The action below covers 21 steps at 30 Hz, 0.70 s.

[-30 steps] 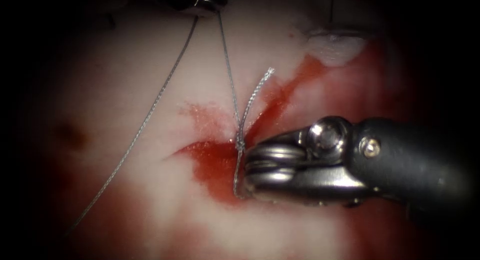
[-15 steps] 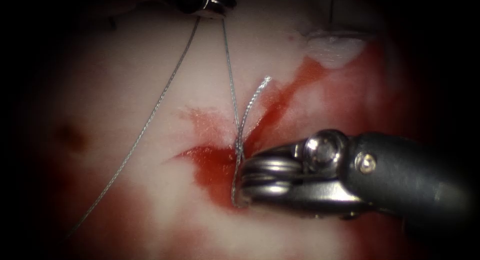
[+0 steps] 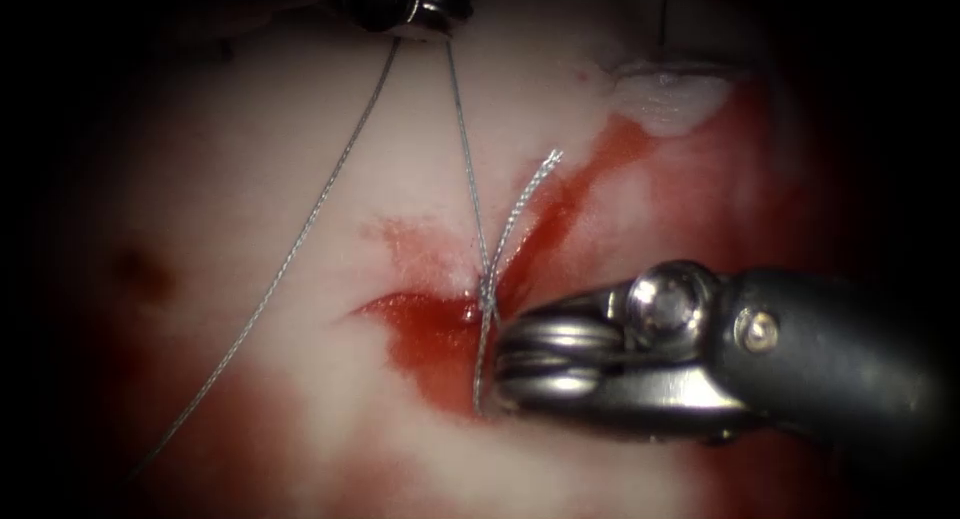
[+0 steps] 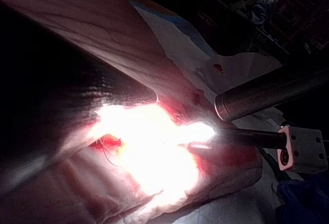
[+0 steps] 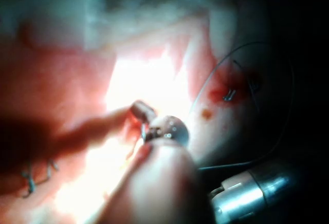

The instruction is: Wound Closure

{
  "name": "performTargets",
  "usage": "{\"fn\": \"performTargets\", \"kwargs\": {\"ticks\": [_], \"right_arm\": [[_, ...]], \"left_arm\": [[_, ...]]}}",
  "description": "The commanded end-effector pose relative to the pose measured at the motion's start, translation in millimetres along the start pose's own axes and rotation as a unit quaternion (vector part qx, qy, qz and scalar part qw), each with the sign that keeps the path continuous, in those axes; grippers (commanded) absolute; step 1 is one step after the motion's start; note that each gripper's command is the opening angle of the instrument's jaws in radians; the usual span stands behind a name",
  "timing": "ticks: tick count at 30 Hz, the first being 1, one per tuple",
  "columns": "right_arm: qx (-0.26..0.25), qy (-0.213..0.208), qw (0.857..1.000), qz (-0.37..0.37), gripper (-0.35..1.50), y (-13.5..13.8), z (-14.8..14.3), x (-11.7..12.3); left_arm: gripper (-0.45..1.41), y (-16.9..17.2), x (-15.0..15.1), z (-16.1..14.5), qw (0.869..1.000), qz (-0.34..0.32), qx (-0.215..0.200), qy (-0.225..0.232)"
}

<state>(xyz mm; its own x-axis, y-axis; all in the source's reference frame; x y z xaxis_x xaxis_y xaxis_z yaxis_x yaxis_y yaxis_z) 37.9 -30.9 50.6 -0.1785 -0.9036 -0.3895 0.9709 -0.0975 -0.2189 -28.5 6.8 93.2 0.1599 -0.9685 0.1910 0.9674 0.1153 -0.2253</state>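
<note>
In the endoscope view a knot (image 3: 487,301) sits on the cut (image 3: 430,324) in the tissue (image 3: 300,129), amid red fluid. From the knot one thread strand (image 3: 463,139) runs up taut to my left tool (image 3: 412,1) at the top edge, shut on the thread. A second strand (image 3: 290,254) trails from that tool down to the left. A short frayed end (image 3: 525,194) sticks up to the right. Below the knot the thread (image 3: 482,364) drops to my right tool (image 3: 490,404), whose jaws are tucked under its wrist (image 3: 600,349), shut on the thread.
A pale flap of tissue (image 3: 668,91) lies at the upper right, with red fluid (image 3: 590,169) streaking from it toward the cut. The right wrist view shows earlier stitches (image 5: 31,179) and the left arm's shaft (image 5: 252,194).
My right tool has dropped slightly and then shifted right, taking the lower thread with it. The knot has moved a little right and the frayed end has swung to the right.
</note>
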Motion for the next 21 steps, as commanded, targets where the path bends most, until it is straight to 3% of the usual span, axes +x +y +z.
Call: {"fn": "performTargets", "kwargs": {"ticks": [1, 4, 5, 10, 13, 14, 15, 16, 17, 18, 19, 21], "right_arm": [[-0.002, -0.008, 1.000, -0.001, -0.35, 1.2, -1.1, -1.1], [-0.003, -0.010, 0.999, 0.037, -0.35, 1.3, -2.1, -1.8], [-0.007, -0.020, 0.996, 0.083, -0.35, 1.2, -3.1, -2.6], [-0.017, -0.020, 0.993, 0.114, -0.35, 0.9, -5.1, -4.2], [-0.047, -0.010, 0.983, 0.177, -0.35, 0.9, -6.1, -5.0], [-0.051, -0.006, 0.975, 0.216, -0.33, 0.9, -6.2, -5.1], [-0.053, -0.005, 0.962, 0.269, -0.06, 1.0, -6.3, -5.2], [-0.058, -0.010, 0.935, 0.350, 0.42, 1.0, -6.4, -5.3], [-0.063, -0.020, 0.916, 0.395, 0.89, 1.0, -6.5, -5.4], [-0.068, -0.025, 0.893, 0.444, 1.06, 0.9, -6.6, -5.4], [-0.070, -0.020, 0.867, 0.493, 1.05, 0.7, -6.8, -5.4], [-0.073, -0.013, 0.846, 0.527, 0.73, 0.3, -7.3, -5.2]], "left_arm": [[-0.45, -0.3, -1.2, -0.2, 1.000, 0.001, 0.015, -0.001], [-0.45, 0.1, -0.3, -0.4, 0.999, 0.014, 0.042, 0.007], [-0.45, 0.5, 0.7, -1.1, 0.998, 0.032, 0.056, 0.021], [-0.45, 1.1, 2.7, -2.9, 0.993, 0.051, 0.098, 0.045], [-0.45, 1.6, 3.4, -4.9, 0.990, 0.058, 0.117, 0.056], [-0.45, 1.7, 3.4, -5.6, 0.988, 0.064, 0.128, 0.059], [-0.45, 1.7, 3.5, -6.1, 0.987, 0.070, 0.133, 0.062], [-0.45, 1.6, 3.6, -6.5, 0.986, 0.073, 0.137, 0.064], [-0.13, 1.6, 3.6, -6.8, 0.984, 0.079, 0.143, 0.067], [-0.10, 1.5, 4.0, -7.1, 0.980, 0.106, 0.154, 0.065], [-0.05, 1.5, 4.3, -7.3, 0.977, 0.122, 0.161, 0.062], [-0.03, 1.5, 5.3, -7.7, 0.974, 0.132, 0.176, 0.059]]}}
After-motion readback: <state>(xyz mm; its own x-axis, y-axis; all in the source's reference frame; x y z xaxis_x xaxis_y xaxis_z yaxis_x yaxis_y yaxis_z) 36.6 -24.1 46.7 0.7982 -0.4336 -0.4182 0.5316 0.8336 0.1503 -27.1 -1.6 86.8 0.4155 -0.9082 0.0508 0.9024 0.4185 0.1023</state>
